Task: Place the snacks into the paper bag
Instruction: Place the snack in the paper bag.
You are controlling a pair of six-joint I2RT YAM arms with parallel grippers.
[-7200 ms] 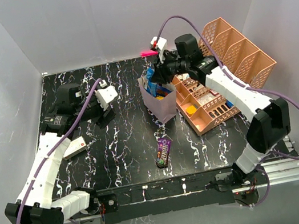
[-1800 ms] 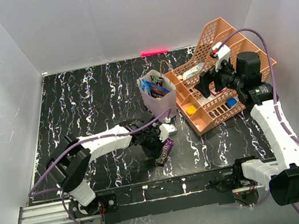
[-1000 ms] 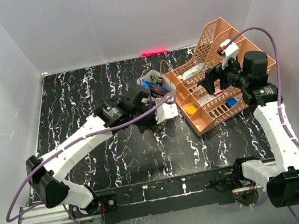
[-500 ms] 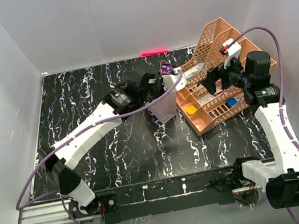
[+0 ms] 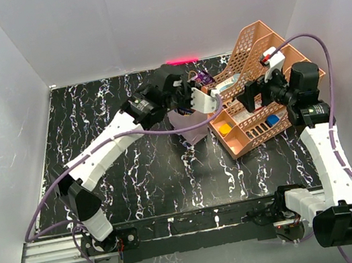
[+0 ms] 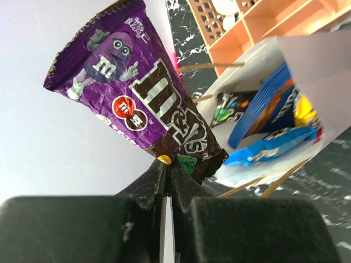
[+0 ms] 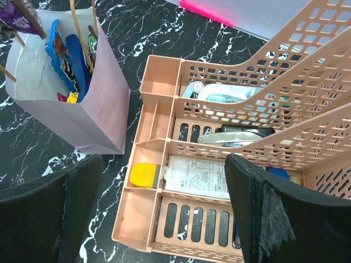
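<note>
Black table [image 5: 83, 107] — purple pkt [image 6: 137, 98] logo: L-wrist only

Seen from above, near the worktop's far edge, the left arm [image 5: 112, 139] covers the paper bag's [image 5: 192, 128] mouth. The purple packet's [image 6: 131, 93] lower end disappears inside the left gripper [image 6: 166, 164]; the right wrist view crops it

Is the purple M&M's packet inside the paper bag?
No, the left gripper pinches the purple M&M's packet by one end, outside the paper bag.
</note>
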